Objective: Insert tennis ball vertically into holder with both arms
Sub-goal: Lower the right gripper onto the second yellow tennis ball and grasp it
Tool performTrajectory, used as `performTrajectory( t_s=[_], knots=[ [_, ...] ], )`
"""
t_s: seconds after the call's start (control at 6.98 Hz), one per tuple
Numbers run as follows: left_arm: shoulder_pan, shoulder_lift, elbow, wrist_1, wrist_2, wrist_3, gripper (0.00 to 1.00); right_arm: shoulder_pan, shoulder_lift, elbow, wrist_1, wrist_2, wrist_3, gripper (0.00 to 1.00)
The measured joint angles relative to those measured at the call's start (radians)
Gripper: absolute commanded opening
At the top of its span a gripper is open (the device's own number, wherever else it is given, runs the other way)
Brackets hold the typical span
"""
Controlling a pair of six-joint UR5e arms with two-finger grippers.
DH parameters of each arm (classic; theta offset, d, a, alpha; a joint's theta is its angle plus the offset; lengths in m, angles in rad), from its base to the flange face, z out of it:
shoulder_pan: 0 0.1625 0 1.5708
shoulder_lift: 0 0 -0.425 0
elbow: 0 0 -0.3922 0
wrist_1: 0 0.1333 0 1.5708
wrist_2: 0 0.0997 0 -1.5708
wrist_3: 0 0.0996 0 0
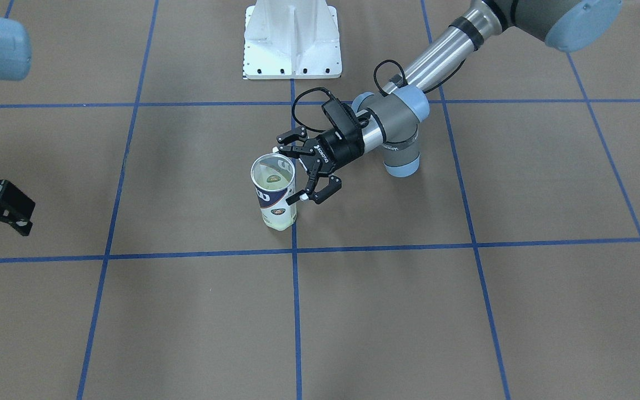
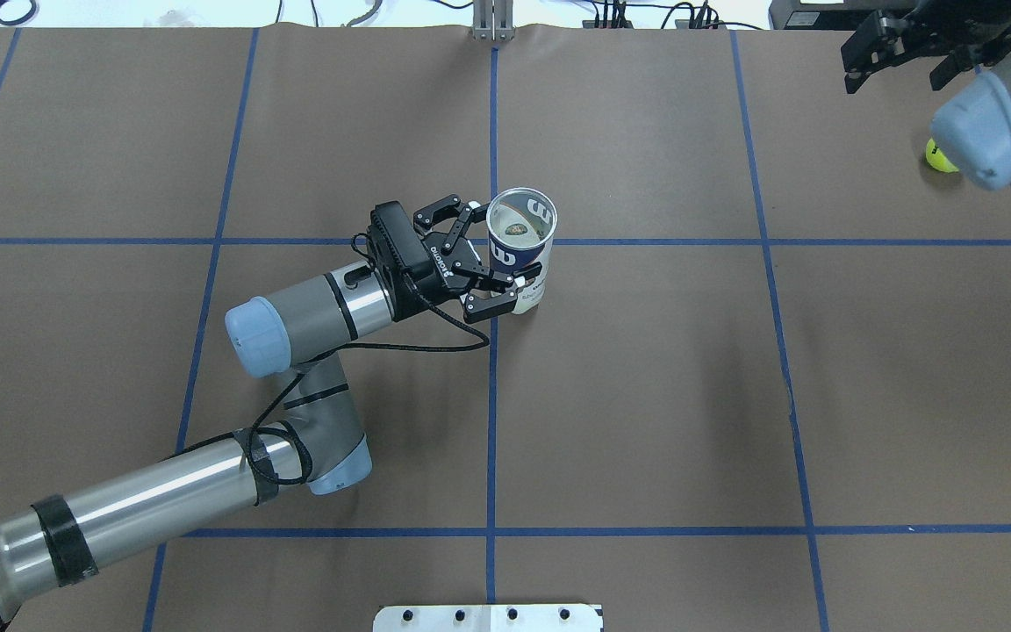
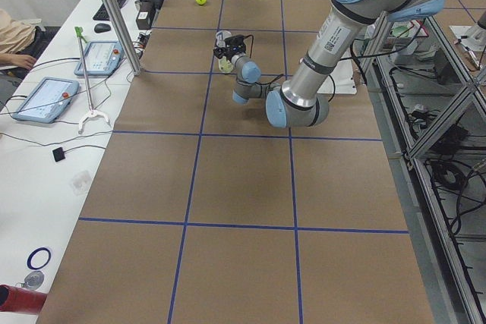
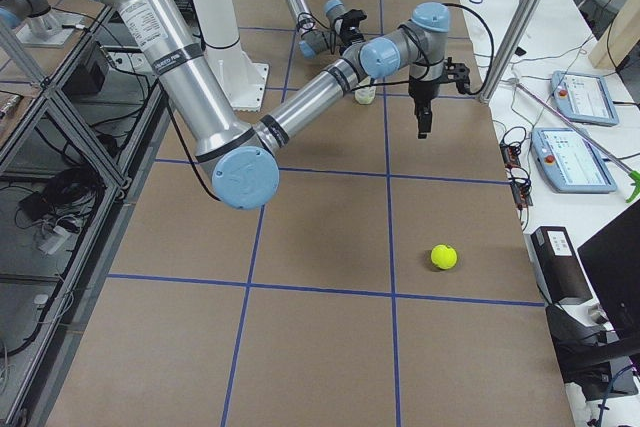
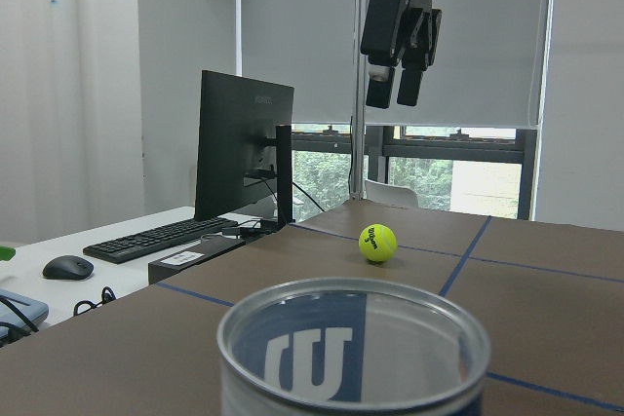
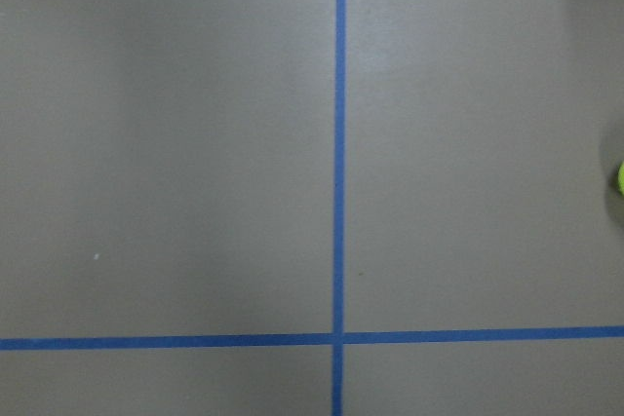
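The holder [image 1: 273,191] is a clear can with a white and navy label. It stands upright with its mouth open at the table's middle [image 2: 520,239], and its rim fills the bottom of the left wrist view [image 5: 351,348]. My left gripper [image 1: 285,172] is open beside it, its two fingers spread at the can's side [image 2: 497,253]. The tennis ball [image 2: 937,158] lies on the table at the far right, partly behind my right arm. It also shows in the side view [image 4: 443,257] and beyond the can [image 5: 377,243]. My right gripper [image 2: 896,61] is open and empty, hanging above the table [image 4: 422,122].
The white base bracket [image 1: 292,39] stands at the robot's side of the table. Blue tape lines cross the brown table [image 6: 339,192]. A side table with a monitor [image 5: 244,148], keyboard and tablets [image 4: 585,102] runs along the far edge.
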Motion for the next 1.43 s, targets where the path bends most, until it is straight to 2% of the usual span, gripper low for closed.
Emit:
performTrajectory(
  t_s=[0.43, 0.86, 1.43],
  knots=[
    [0.000, 0.001, 0.000, 0.008, 0.000, 0.000, 0.99, 0.100, -0.010, -0.292, 0.289, 0.059, -0.149, 0.99],
    [-0.001, 0.000, 0.000, 0.008, 0.000, 0.000, 0.99, 0.124, -0.025, -0.559, 0.590, 0.053, -0.199, 0.99],
    [-0.001, -0.001, 0.000, 0.007, 0.000, 0.000, 0.99, 0.075, -0.042, -0.733, 0.807, -0.072, -0.142, 0.99]
  ],
)
